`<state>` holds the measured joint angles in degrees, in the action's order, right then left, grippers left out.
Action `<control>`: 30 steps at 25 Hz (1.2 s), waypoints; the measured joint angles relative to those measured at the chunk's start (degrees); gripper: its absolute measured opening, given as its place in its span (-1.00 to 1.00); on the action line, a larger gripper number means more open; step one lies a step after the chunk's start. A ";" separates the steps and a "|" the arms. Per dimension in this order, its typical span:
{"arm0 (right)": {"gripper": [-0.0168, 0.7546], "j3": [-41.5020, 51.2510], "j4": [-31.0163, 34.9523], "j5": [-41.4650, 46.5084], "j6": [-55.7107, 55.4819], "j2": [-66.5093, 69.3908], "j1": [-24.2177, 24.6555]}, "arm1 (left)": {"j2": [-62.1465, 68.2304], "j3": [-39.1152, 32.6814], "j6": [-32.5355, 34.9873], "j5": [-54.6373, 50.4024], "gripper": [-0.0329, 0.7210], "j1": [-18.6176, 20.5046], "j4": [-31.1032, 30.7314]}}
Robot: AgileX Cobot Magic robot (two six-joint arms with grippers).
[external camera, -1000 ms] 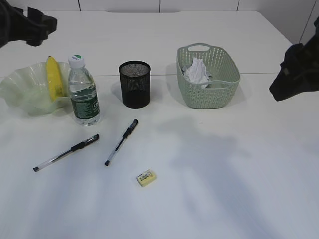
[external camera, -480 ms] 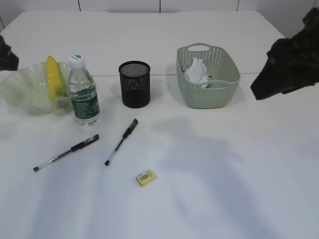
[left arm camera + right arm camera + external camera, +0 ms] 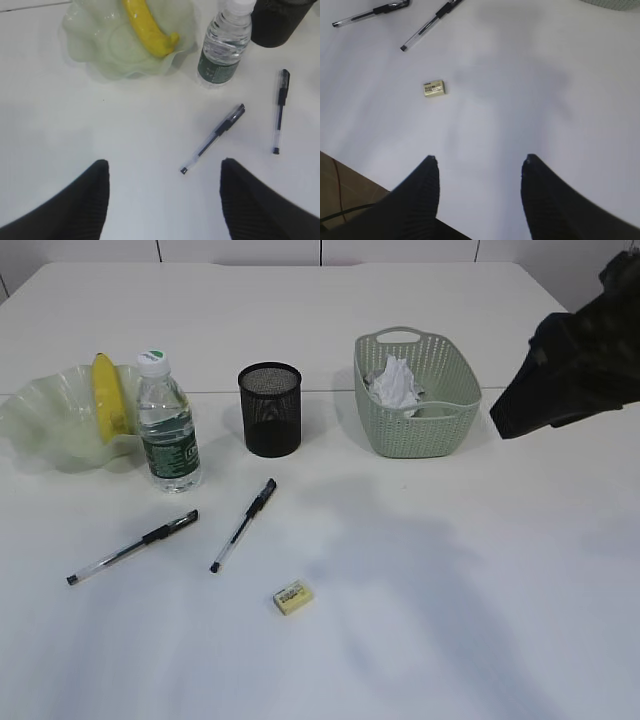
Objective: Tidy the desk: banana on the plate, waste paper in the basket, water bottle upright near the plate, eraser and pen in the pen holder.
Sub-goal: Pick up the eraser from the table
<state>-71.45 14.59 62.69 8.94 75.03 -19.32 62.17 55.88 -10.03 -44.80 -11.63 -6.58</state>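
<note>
exterior view shows the banana (image 3: 108,396) already lying in the plate (image 3: 52,420) at far left, the water bottle (image 3: 167,423) upright just beside it, and the waste paper (image 3: 396,383) in the basket (image 3: 416,392). two pens, the left pen (image 3: 132,547) and the right pen (image 3: 244,524), lie flat on the desk (image 3: 450,590), long axes slanting near-left to far-right, caps toward the pen holder (image 3: 270,408). the eraser (image 3: 292,596) lies nearest. left gripper (image 3: 164,185) and right gripper (image 3: 479,180) hang spread apart, holding nothing.
</note>
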 joint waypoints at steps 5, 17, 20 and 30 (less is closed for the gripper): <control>0.06 0.00 1.31 0.00 0.32 0.00 0.00 | -6.03 0.00 0.00 -8.70 0.39 0.00 0.92; 0.06 -0.79 -1.26 1.95 -0.61 4.99 -4.91 | -16.04 0.00 0.33 -22.50 0.39 0.00 5.94; 0.06 -2.74 -4.10 1.95 -2.56 8.76 -9.17 | -18.34 0.00 0.43 -25.51 0.39 0.00 5.94; 0.06 -15.76 -5.06 3.15 -4.35 29.87 -15.16 | -21.93 0.00 1.42 -27.26 0.39 0.00 6.58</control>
<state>-87.21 9.54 65.84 4.59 104.90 -34.48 40.24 55.88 -8.62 -72.07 -11.63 0.00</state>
